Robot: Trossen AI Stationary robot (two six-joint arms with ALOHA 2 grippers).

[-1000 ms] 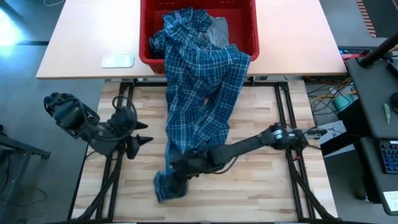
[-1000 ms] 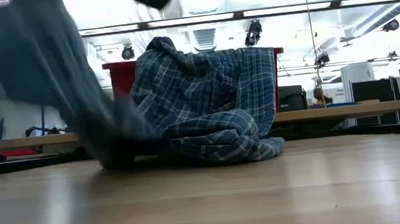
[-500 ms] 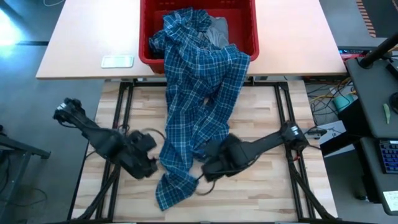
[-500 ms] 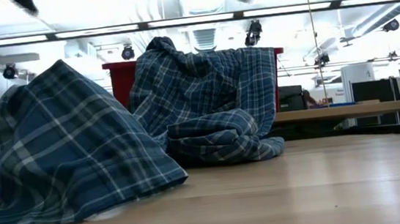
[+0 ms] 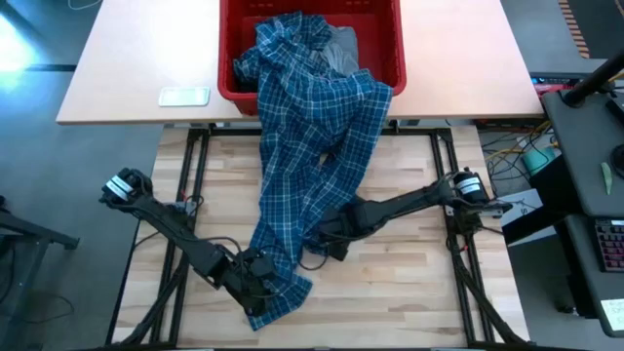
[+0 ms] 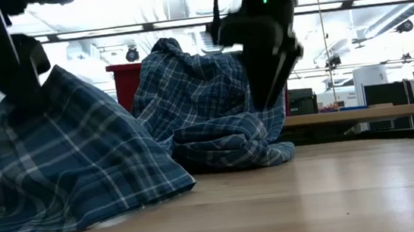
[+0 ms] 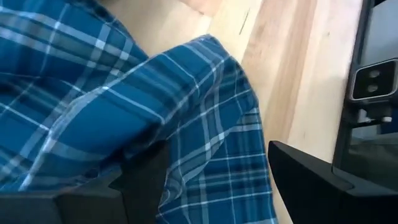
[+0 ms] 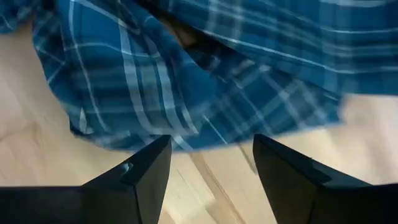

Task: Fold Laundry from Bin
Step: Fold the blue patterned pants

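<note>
The blue-and-white plaid shirt trails out of the red bin over its near rim. It runs down the wooden table, and its near end lies heaped by the front edge. A grey garment shows in the bin. My left gripper is open and points down over the shirt's near end, with plaid cloth between its fingers. My right gripper is open at the shirt's right edge, with bare wood between its fingers. My left gripper comes slanting down from the table's left onto the shirt's near end, an open finger on either side of a stretch of cloth that lies on the table. Whether the fingers touch the cloth, I cannot tell.
The bin stands on a pale far table, where a flat white thing also lies. Bare wood stretches right of the shirt. In the low view my right gripper hangs in front of the draped shirt.
My right gripper has let go of the shirt's near end, opened, and gone toward the far right to the shirt's right edge. The near end has dropped and spread on the table. My left gripper has come down and toward the near right onto that end.
</note>
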